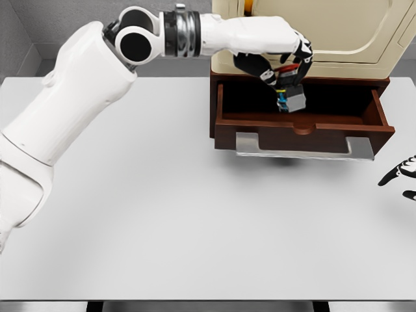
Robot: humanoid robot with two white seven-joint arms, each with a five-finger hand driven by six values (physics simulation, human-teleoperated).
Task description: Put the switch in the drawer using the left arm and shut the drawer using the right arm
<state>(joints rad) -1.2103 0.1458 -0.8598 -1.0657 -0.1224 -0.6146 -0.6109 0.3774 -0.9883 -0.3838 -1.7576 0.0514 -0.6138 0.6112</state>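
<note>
One boxy switch (290,97) over wooden drawer (302,123)

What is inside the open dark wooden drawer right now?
Only the small black switch, gripped by the left hand, hangs within the open dark wooden drawer. The interior beside it looks bare; the floor nearest the front panel is hidden.

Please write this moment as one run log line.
left hand: holds switch over open drawer | right hand: idle at right edge, fingers open | drawer: not yet closed
</note>
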